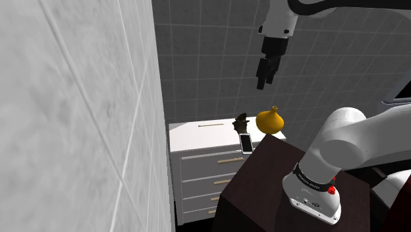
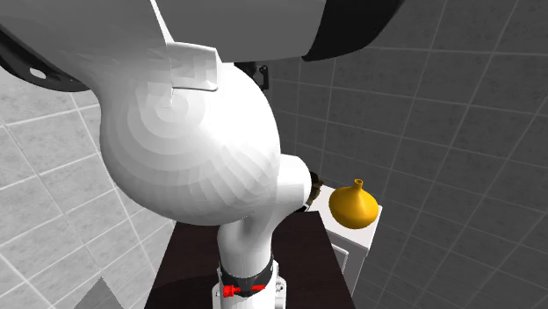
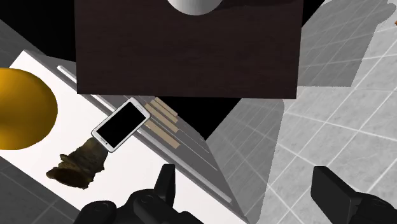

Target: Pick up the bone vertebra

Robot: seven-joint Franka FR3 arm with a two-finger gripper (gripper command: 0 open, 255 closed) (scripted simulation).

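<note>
The bone vertebra (image 1: pixel 242 120) is a small dark brown, rough lump lying on the white dresser top (image 1: pixel 197 134), beside a phone. In the wrist view the vertebra (image 3: pixel 79 165) lies just off the phone's end, well below the hand and off to the side of my fingers. My black gripper (image 1: pixel 265 74) hangs high above the dresser, pointing down, a little to the shoulder view's right of the vertebra. Its fingers (image 3: pixel 167 181) stand wide apart in the wrist view, so the gripper (image 3: pixel 251 184) is open with nothing between them.
A yellow gourd-shaped vase (image 1: pixel 269 120) stands next to the vertebra. A white phone with a black screen (image 1: pixel 246 143) lies at the dresser's edge by the dark stand (image 1: pixel 263 178). A tiled wall (image 1: pixel 72 112) rises close on the shoulder view's left. The dresser has several drawers (image 1: pixel 207 174).
</note>
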